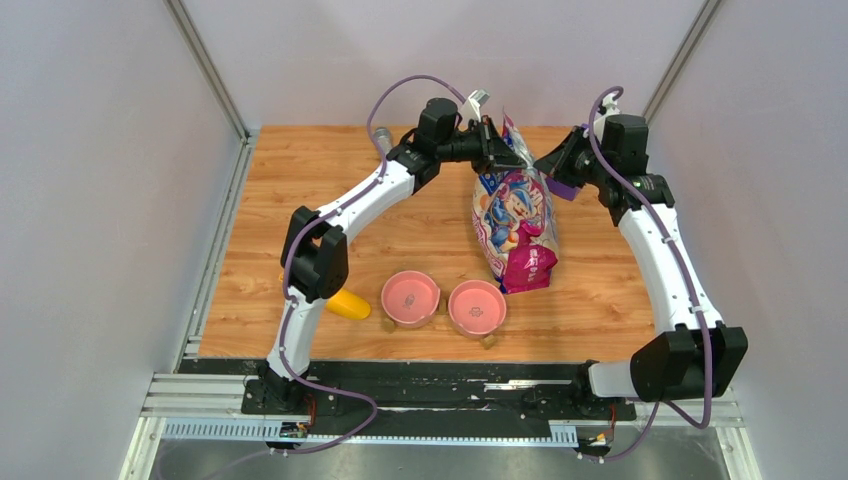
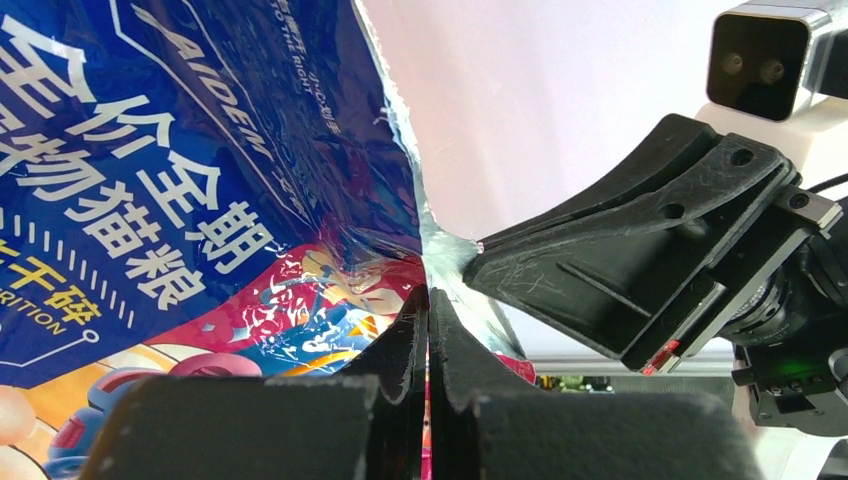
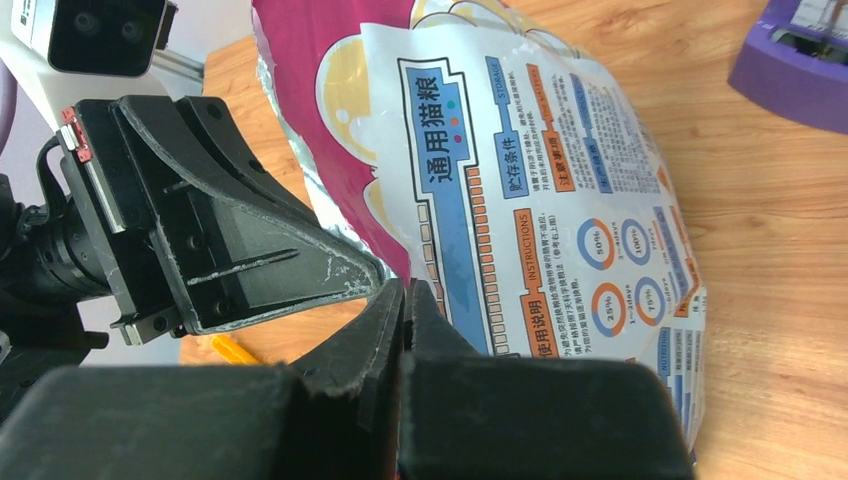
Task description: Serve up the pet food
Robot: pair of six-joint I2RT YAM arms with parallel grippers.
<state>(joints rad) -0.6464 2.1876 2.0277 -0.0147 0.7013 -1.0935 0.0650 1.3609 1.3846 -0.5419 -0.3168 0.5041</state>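
Two tools are pinching the same bag (image 1: 515, 225), one from each side. Your left tool (image 2: 428, 305) is closed tight on the bag's shiny top edge. Your right tool (image 3: 404, 300) is closed tight on that edge too, and the tips of the two tools almost meet there.

The bag is glossy, with a cartoon cat and pink and blue colours. Its top is at the far side of the bench (image 1: 300, 180), between the two tools. Its bottom end points toward you and lies on the wood.

You cannot see the pet food in any view.

Near you sit two pink bowls, side by side and close together. The left bowl (image 1: 410, 285) and the right bowl (image 1: 477, 292) are to the left of the bag's bottom end. A yellow scoop (image 1: 349, 304) lies just left of the left bowl, partly hidden behind your left arm. A purple thing (image 1: 562, 188) sits on the bench beside your right tool.
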